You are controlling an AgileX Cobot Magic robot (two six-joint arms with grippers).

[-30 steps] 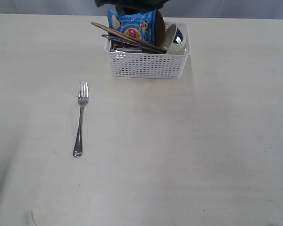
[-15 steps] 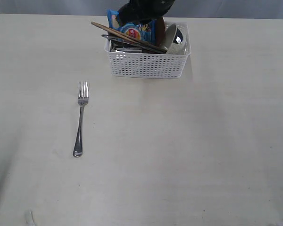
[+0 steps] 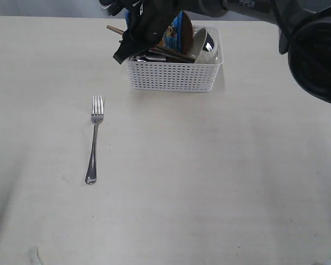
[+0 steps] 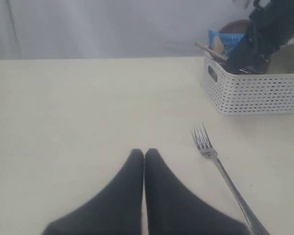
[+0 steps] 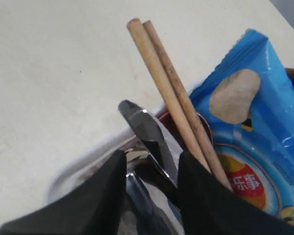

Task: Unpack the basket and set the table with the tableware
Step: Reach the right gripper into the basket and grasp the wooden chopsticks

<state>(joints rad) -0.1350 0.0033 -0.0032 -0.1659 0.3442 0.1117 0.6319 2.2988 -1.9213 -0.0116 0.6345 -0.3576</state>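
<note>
The white basket [image 3: 174, 77] stands at the far middle of the table [image 3: 220, 176]. It holds wooden chopsticks [image 5: 171, 93], a steel knife [image 5: 149, 129], an off-white bowl [image 3: 200, 45], a brown plate [image 3: 186, 30] and a blue chips packet [image 5: 250, 147]. My right gripper [image 5: 152, 159] reaches across to the basket's left end [image 3: 124, 52]; it is open, with its fingers either side of the knife. A steel fork [image 3: 94, 138] lies on the table at the left. My left gripper [image 4: 144, 152] is shut and empty, held well above the table.
The right arm's dark body [image 3: 314, 49] fills the upper right of the exterior view. In the left wrist view the basket [image 4: 255, 93] stands beyond the fork's tines. A grey backdrop runs behind the table's far edge.
The right arm has come down from the top edge into the left end of the basket, now covering part of the chips packet and the chopsticks. Fork and basket have not moved.
</note>
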